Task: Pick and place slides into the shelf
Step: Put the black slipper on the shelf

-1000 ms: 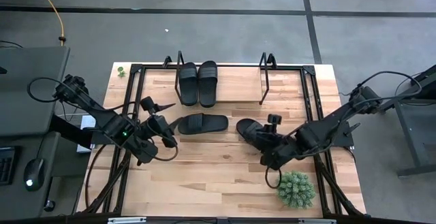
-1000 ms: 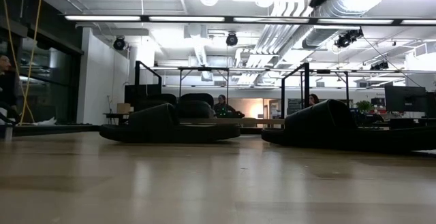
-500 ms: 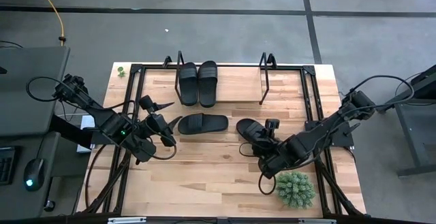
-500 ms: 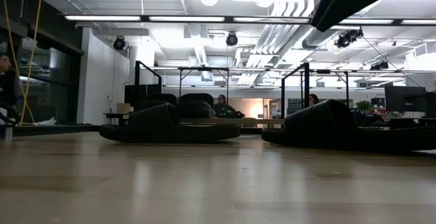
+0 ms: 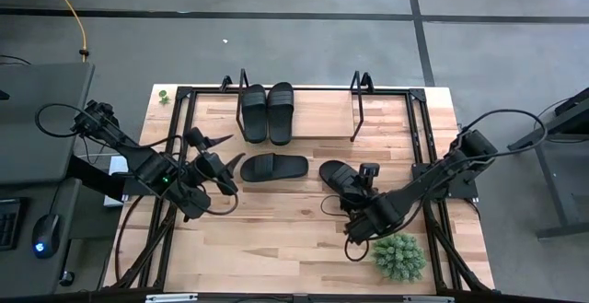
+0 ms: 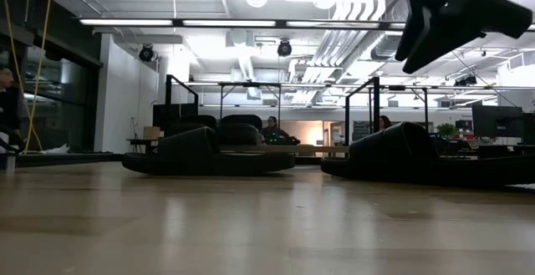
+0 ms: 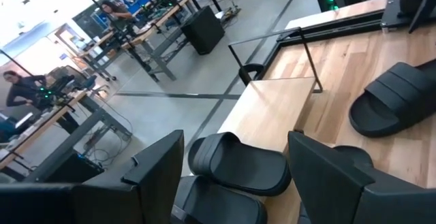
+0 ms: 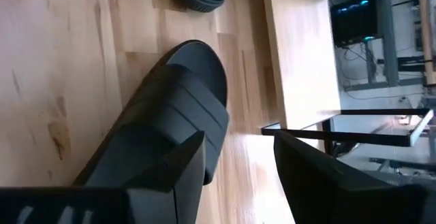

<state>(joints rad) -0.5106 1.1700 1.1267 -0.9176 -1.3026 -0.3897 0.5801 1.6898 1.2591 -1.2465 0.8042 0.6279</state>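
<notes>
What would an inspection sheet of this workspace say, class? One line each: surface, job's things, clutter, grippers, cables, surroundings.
Surface: wooden table, black frame around it.
Job's things: two slides side by side on the shelf; one slide lies mid-table; another slide lies to its right.
Clutter: green plant at the near right; small green thing at the far left corner.
Grippers: left gripper open beside the mid-table slide; right gripper open over the right one, holding nothing.
Cables: black cables loop along both arms; yellow cord on the floor.
Surroundings: grey floor; people at desks beyond.
</notes>
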